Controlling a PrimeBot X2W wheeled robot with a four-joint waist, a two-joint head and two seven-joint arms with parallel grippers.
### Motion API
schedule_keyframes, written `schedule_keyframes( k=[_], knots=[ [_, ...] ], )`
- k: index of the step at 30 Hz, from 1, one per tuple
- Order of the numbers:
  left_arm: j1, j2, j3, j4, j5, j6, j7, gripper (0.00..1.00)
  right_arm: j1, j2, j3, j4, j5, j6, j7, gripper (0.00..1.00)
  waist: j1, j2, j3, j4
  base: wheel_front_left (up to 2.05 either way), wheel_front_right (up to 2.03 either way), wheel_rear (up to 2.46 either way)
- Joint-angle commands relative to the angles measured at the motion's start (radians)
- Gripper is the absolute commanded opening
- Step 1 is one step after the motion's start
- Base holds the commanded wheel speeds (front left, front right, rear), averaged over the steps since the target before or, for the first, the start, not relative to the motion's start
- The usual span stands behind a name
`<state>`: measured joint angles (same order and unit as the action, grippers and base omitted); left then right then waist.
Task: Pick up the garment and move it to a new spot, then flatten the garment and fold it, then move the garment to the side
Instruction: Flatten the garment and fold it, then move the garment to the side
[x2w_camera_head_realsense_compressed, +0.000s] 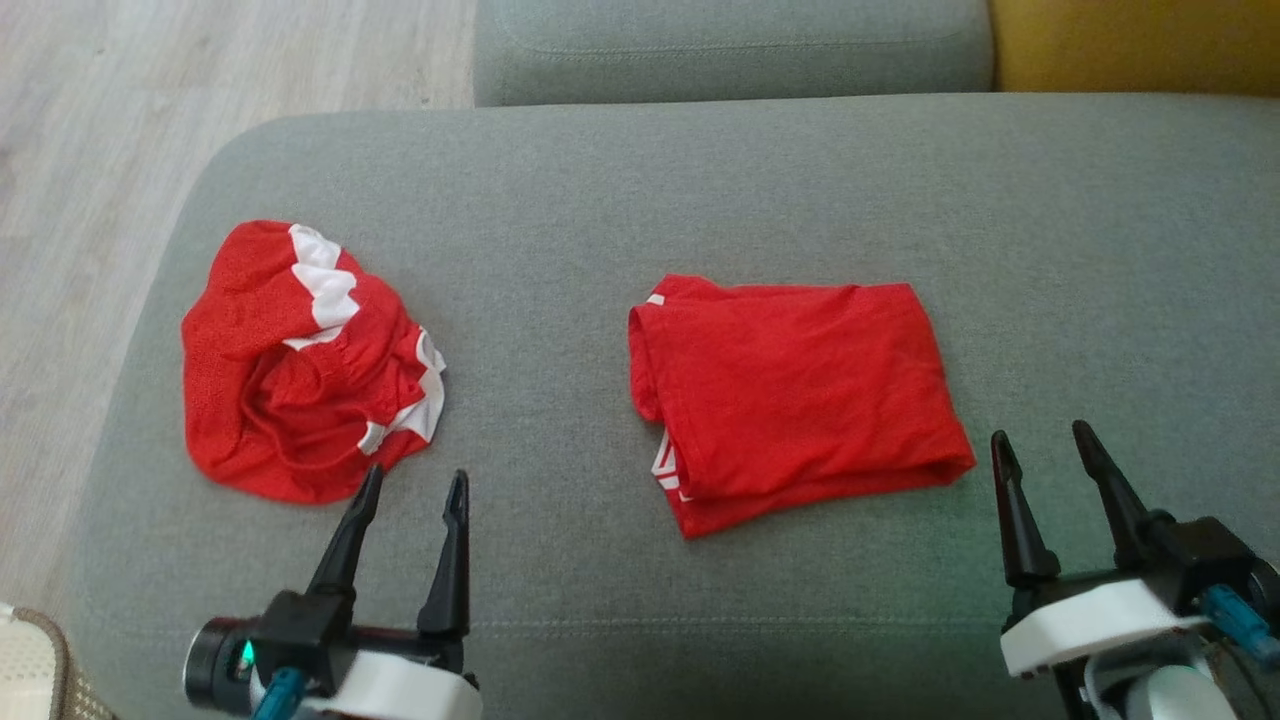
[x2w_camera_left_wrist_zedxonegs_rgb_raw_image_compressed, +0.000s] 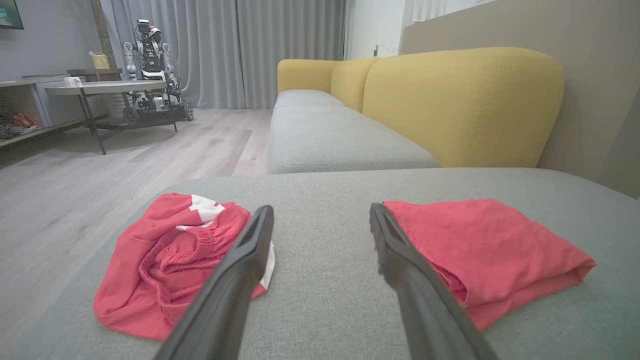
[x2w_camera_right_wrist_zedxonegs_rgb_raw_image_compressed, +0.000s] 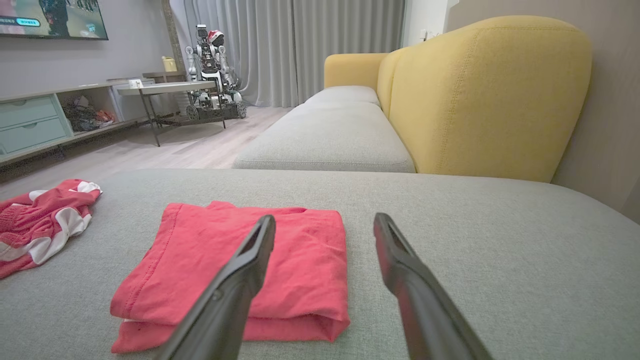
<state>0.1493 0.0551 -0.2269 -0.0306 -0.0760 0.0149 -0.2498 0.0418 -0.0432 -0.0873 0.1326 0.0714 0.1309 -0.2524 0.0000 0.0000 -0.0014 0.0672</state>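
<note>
A crumpled red garment with white trim (x2w_camera_head_realsense_compressed: 305, 365) lies in a heap on the left of the grey sofa seat (x2w_camera_head_realsense_compressed: 640, 180). A second red garment (x2w_camera_head_realsense_compressed: 800, 390), folded into a neat rectangle, lies near the middle. My left gripper (x2w_camera_head_realsense_compressed: 417, 475) stands open just in front of the crumpled garment's near edge, with nothing between its fingers. In the left wrist view its fingers frame bare cushion, crumpled garment (x2w_camera_left_wrist_zedxonegs_rgb_raw_image_compressed: 170, 260) to the left, folded garment (x2w_camera_left_wrist_zedxonegs_rgb_raw_image_compressed: 490, 250) to the right. My right gripper (x2w_camera_head_realsense_compressed: 1041, 433) is open and empty, just right of the folded garment's near corner (x2w_camera_right_wrist_zedxonegs_rgb_raw_image_compressed: 240, 270).
The seat's rounded left edge drops to a wood floor (x2w_camera_head_realsense_compressed: 90, 150). A further grey cushion (x2w_camera_head_realsense_compressed: 730, 45) and a yellow backrest (x2w_camera_right_wrist_zedxonegs_rgb_raw_image_compressed: 480, 95) lie beyond. Across the room stand a table (x2w_camera_left_wrist_zedxonegs_rgb_raw_image_compressed: 100, 90) and another robot (x2w_camera_left_wrist_zedxonegs_rgb_raw_image_compressed: 150, 70). Bare cushion stretches to the right.
</note>
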Motion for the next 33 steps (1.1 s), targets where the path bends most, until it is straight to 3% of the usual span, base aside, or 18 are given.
schedule_keyframes(
  k=[1, 23, 33],
  knots=[
    [-0.028, -0.005, 0.039, -0.029, 0.008, 0.007, -0.012, 1.00, -0.028, -0.007, 0.028, -0.035, 0.006, 0.000, -0.009, 1.00, 0.0000, 0.0000, -0.002, -0.003, 0.00, 0.00, 0.00],
    [-0.006, -0.005, 0.052, 0.046, 0.022, 0.022, -0.012, 1.00, -0.014, -0.007, 0.055, -0.003, 0.029, 0.000, -0.009, 1.00, 0.0000, 0.0000, -0.030, 0.020, 0.00, 0.00, 0.00],
    [-0.014, -0.005, 0.030, 0.049, 0.018, 0.017, -0.012, 1.00, -0.063, -0.007, 0.080, 0.078, 0.041, 0.000, -0.009, 1.00, 0.0000, 0.0000, -0.023, 0.062, 0.00, 0.00, 0.00]
  ],
)
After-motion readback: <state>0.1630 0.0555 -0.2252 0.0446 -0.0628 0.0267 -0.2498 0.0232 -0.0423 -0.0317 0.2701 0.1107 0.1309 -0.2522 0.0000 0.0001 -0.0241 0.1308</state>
